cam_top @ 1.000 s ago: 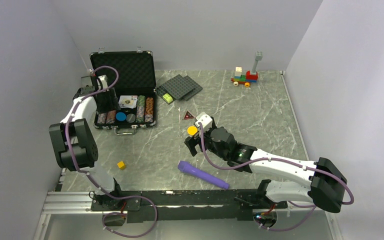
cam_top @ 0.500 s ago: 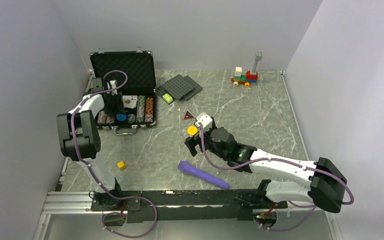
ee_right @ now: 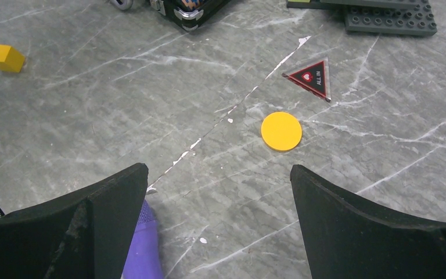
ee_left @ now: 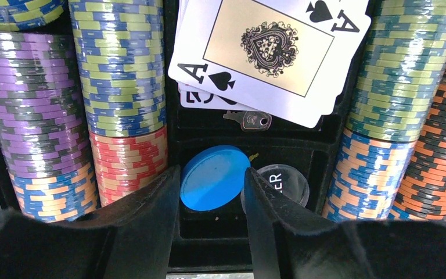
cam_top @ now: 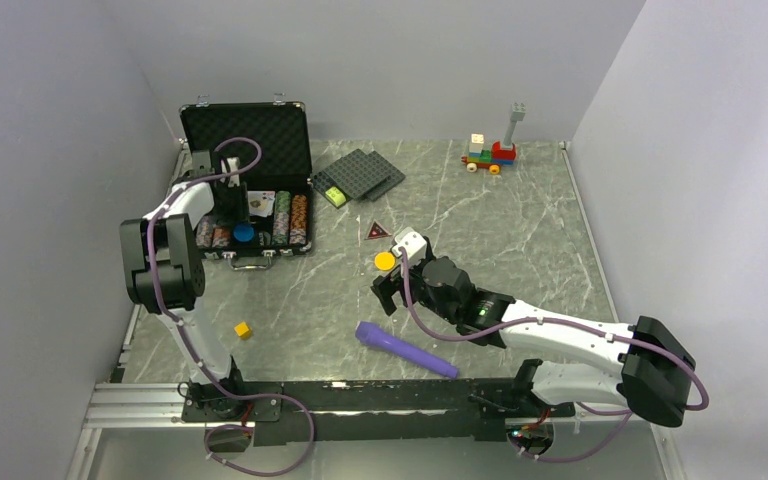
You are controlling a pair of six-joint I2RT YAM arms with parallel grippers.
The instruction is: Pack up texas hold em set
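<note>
Since the earlier frame, the left gripper (ee_left: 212, 174) has lowered over the middle compartment of the case (cam_top: 245, 130), and its jaws have narrowed. Its matte black fingers (ee_left: 162, 203) now stand on both sides of the smooth round blue disc (ee_left: 215, 180); whether they already squeeze it I cannot tell. Striped chip stacks (ee_left: 122, 64) and glossy playing cards (ee_left: 267, 52) lie around it. The right gripper (ee_right: 219, 170) hangs wide open and empty over the grey marbled table (ee_right: 93, 116). The flat yellow disc (ee_right: 281, 131) and the dark red triangle (ee_right: 312, 77) lie ahead of it. Plain pale walls (cam_top: 410, 60) enclose the table.
</note>
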